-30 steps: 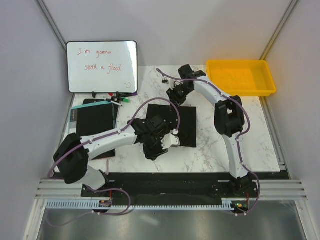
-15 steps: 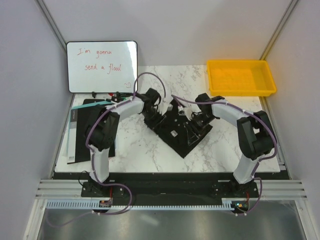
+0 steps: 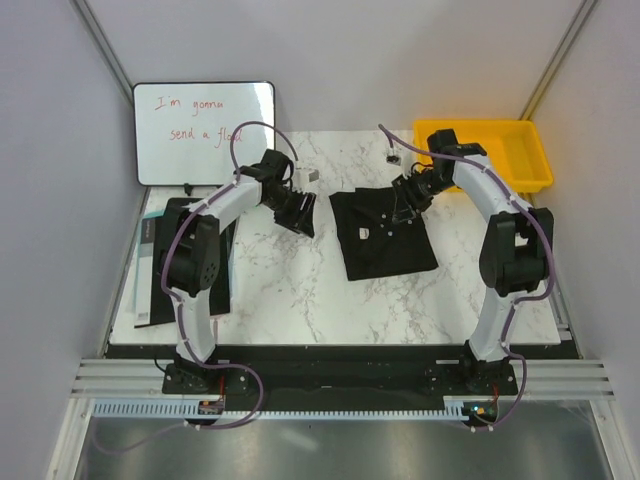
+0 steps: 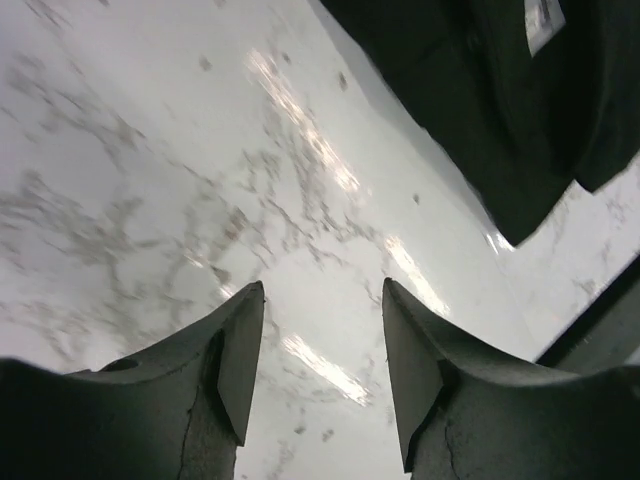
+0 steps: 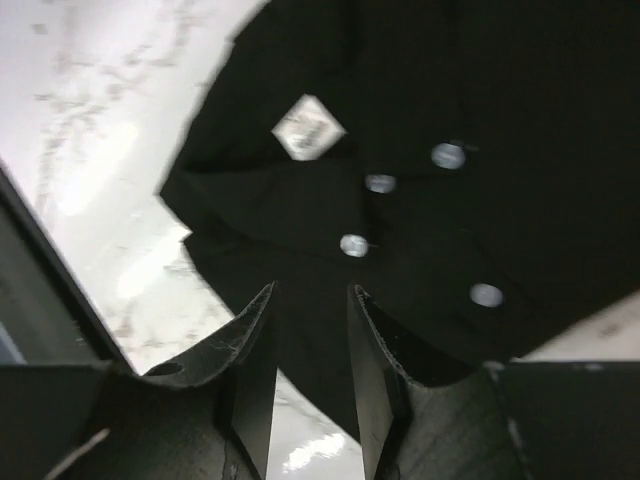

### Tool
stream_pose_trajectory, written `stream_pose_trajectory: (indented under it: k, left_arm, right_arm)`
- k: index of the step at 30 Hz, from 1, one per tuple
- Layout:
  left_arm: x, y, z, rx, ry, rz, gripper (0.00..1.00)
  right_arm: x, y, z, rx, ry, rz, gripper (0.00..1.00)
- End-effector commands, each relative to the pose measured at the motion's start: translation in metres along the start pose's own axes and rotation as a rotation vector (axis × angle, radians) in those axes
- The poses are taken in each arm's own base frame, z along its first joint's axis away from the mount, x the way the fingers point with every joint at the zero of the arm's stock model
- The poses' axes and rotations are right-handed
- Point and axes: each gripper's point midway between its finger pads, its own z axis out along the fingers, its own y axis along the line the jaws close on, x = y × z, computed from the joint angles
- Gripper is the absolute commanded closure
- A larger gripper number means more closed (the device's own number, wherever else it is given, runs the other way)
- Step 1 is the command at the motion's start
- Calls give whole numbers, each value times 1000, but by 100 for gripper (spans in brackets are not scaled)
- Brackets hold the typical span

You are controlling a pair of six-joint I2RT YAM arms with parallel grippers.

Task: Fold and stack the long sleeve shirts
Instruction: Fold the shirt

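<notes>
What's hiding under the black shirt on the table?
Around the edges of the black shirt only the white marble table shows, so the shirt lies flat on that. The cloth covers whatever is straight beneath it, so I cannot tell if anything else is there.

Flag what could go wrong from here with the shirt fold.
1. Right gripper hangs close over the folded black shirt by its buttons; lifting away could snag cloth and undo the fold.
2. Left gripper is open over the marble table, apart from the shirt, so nothing pins it if it drags.
</notes>
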Motion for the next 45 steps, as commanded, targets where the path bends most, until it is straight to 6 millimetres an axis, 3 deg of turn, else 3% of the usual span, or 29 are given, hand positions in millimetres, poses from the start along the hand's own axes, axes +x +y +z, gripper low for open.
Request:
stream_pose_trajectory:
  k: [1, 5, 7, 8, 11, 14, 17, 18, 20, 21, 22, 23, 25, 26, 28, 29, 31, 32, 35, 40, 45]
  left_arm:
    - [9, -46, -23, 134, -32, -59, 40]
    - [19, -51, -28, 135, -35, -92, 36]
    - [21, -51, -29, 141, -40, -110, 34]
    - [21, -50, -28, 146, -41, -120, 34]
    - [17, -44, -27, 160, -48, -154, 34]
    - [8, -35, -30, 160, -68, -177, 33]
    - [-4, -26, -34, 146, -87, -179, 33]
    - [-8, -23, -34, 140, -92, -172, 33]
    - [-17, -19, -30, 141, -92, -163, 33]
    - [-19, -20, -27, 159, -86, -157, 33]
    - [-21, -19, -24, 163, -79, -155, 33]
    - [-27, -15, -19, 165, -68, -158, 34]
    - [-33, -10, -14, 159, -70, -148, 35]
    - [-41, -5, -8, 155, -76, -141, 35]
    - [-61, -2, -7, 155, -110, -109, 36]
    - [-61, 2, 3, 165, -99, -109, 36]
    - [-76, -4, 9, 190, -117, -73, 36]
    - [-79, -6, 14, 194, -118, -38, 36]
    - [-81, -15, 38, 205, -92, 10, 36]
    - [-77, -28, 65, 230, -54, 12, 39]
    - [-74, -26, 54, 217, -64, 10, 39]
  right_arm:
    - [29, -60, -5, 166, 152, -38, 61]
    - [57, -62, -10, 193, 225, -44, 62]
    - [79, -58, -2, 190, 253, -31, 63]
    - [98, -53, 5, 174, 289, -7, 63]
    - [121, -41, 27, 119, 334, 23, 64]
    - [138, -17, 52, 48, 372, 50, 65]
    - [127, 33, 82, -106, 335, 72, 64]
    - [112, 79, 100, -230, 306, 105, 63]
    - [87, 137, 110, -370, 262, 109, 58]
    - [62, 171, 117, -430, 224, 87, 56]
    - [37, 194, 105, -490, 156, 68, 55]
    - [12, 203, 97, -497, 93, 32, 54]
    - [-19, 197, 74, -455, -2, -15, 53]
    - [-36, 177, 60, -407, -60, -17, 53]
    - [-39, 143, 44, -302, -83, -31, 54]
    - [-41, 114, 30, -241, -111, -3, 55]
    - [-30, 81, 18, -183, -108, 22, 55]
    - [-21, 50, 7, -104, -113, 63, 56]
    - [7, 5, 1, 16, -70, 68, 57]
    - [35, -23, 21, 62, 5, 75, 59]
    - [61, -31, 47, 17, 60, 118, 62]
